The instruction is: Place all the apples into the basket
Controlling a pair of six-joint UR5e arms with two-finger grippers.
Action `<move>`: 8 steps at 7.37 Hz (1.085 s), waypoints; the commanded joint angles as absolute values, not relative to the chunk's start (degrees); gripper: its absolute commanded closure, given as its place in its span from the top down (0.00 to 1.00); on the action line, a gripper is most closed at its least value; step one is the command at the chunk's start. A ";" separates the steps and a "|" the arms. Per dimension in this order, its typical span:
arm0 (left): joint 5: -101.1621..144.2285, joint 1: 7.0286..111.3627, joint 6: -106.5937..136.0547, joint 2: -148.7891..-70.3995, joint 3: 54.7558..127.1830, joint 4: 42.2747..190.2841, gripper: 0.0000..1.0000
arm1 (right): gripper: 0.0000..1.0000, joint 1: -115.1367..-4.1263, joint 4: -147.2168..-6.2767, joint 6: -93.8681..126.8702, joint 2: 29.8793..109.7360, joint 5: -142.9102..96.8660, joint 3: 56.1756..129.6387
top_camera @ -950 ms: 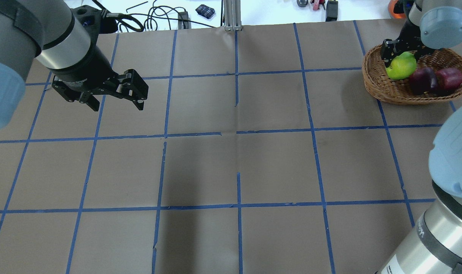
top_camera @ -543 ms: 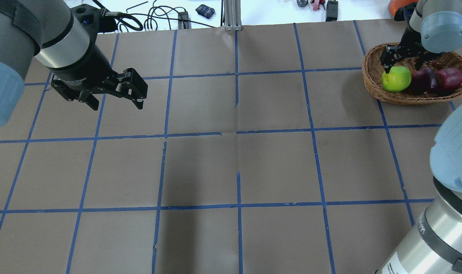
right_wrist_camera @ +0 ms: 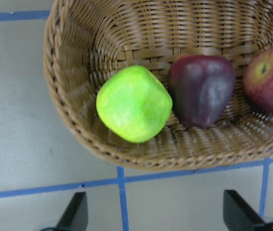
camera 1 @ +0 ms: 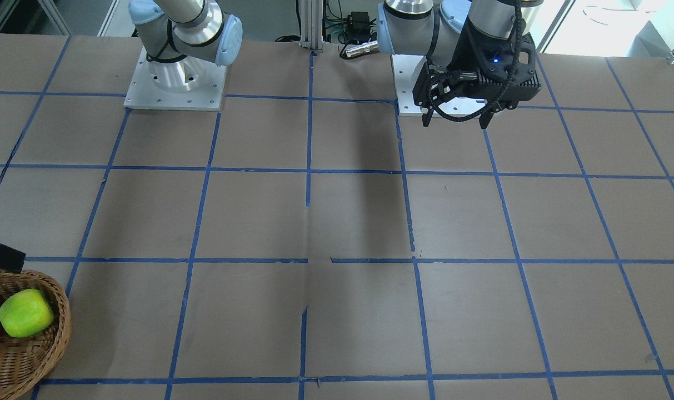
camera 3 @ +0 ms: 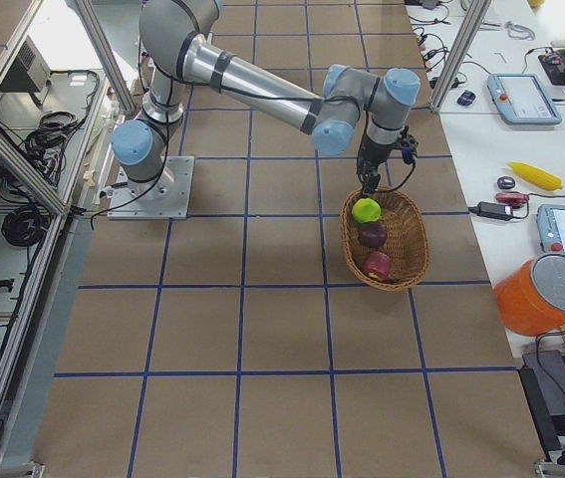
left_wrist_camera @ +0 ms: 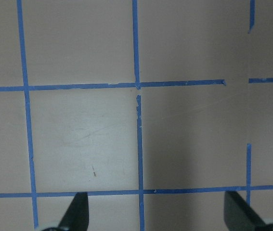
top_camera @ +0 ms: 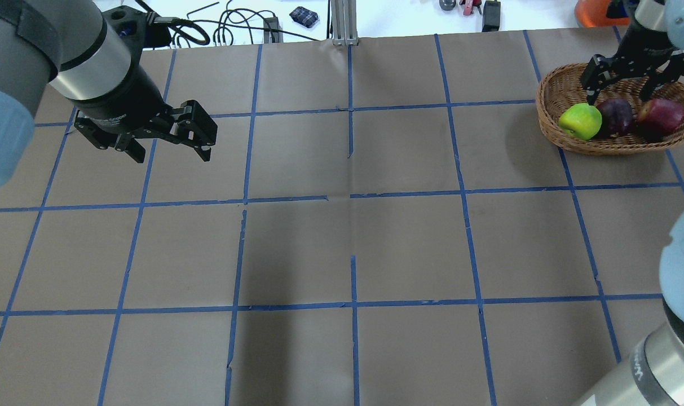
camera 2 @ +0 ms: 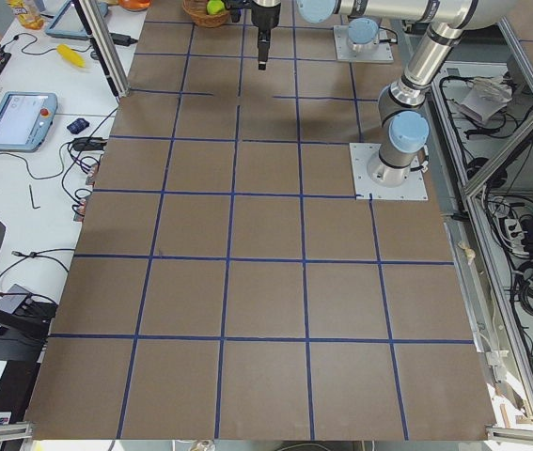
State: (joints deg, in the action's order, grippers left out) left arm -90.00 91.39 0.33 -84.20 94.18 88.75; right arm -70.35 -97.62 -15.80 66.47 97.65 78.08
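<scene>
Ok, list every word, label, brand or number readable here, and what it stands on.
None can be read.
Pale print on the black body of the left gripper: too blurred to read.
Dark print on the silver link of the right arm: cut off and too small.
Lit screen of the grey tablet: too small to read.

overhead looks forward and down; front view faces it; right wrist looks closely down; all share the basket (top_camera: 601, 148)

You had the basket (top_camera: 547, 128) at the desk's (top_camera: 353, 242) far right corner, three apples (top_camera: 616, 110) in a row inside. The right claw (top_camera: 621, 93) hung above them, the left claw (top_camera: 172, 157) over the far left.
</scene>
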 commanded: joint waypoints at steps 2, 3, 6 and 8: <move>-90.09 91.41 0.26 -84.02 94.39 88.77 1.00 | 1.00 -74.15 -83.26 -11.45 78.53 90.18 78.74; -90.09 91.41 0.26 -84.02 94.48 88.77 1.00 | 1.00 -77.22 -81.23 -10.47 81.36 90.35 78.84; -90.09 91.41 0.26 -83.76 94.57 88.77 1.00 | 1.00 -86.89 -78.22 -0.11 86.04 90.09 82.16; -90.00 91.49 0.35 -83.76 94.66 88.77 1.00 | 1.00 -91.66 -78.40 1.93 85.87 90.00 82.97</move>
